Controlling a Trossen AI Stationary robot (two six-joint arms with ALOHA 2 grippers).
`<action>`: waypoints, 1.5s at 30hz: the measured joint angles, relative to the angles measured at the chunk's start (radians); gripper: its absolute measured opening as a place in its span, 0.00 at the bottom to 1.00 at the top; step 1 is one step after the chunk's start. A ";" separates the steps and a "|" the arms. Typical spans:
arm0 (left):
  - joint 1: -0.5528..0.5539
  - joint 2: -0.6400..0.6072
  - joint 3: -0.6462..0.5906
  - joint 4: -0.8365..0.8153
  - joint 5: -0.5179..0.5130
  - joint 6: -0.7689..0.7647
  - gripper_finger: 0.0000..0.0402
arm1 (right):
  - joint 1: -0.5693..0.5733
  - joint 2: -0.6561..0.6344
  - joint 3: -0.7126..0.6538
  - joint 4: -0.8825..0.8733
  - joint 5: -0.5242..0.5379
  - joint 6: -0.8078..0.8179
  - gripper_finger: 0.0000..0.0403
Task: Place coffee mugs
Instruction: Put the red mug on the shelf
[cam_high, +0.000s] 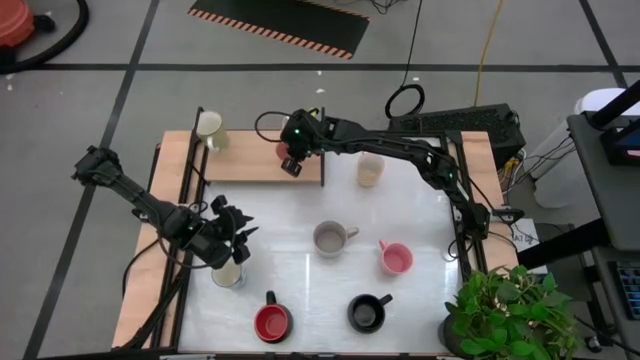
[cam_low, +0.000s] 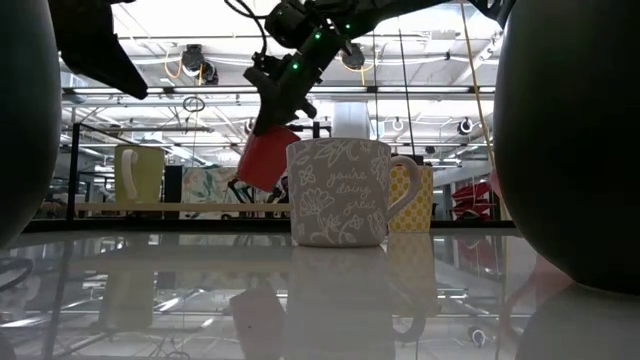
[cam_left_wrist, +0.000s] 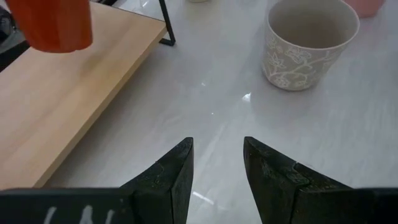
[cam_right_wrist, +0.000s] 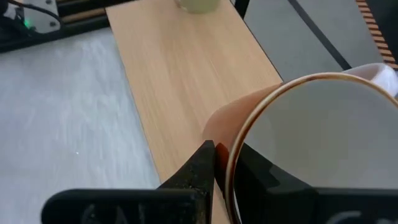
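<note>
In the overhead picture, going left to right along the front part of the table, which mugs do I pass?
Cream mug beneath the left gripper → red mug → grey floral mug → black mug → pink mug.

The white table (cam_high: 300, 270) bears 6 mugs and a wooden shelf (cam_high: 250, 165) holding 1 cream mug (cam_high: 210, 127).

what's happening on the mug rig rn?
The right tool is pinching the rim of a dark pink-red mug, holding it tilted just above the wooden shelf. The left tool hangs open over the table near a cream mug. Grey, pink, red and black mugs sit on the table.
</note>
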 joint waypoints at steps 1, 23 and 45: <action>0.005 0.000 0.000 0.000 0.000 0.000 0.36 | 0.000 0.000 0.000 -0.008 0.001 -0.002 0.08; 0.235 0.000 0.001 0.466 -0.045 0.507 0.36 | 0.050 -0.069 -0.060 0.081 0.078 -0.134 0.59; 0.615 0.090 0.370 0.018 0.276 0.622 0.29 | 0.305 -0.734 -0.718 0.253 0.077 -0.173 0.64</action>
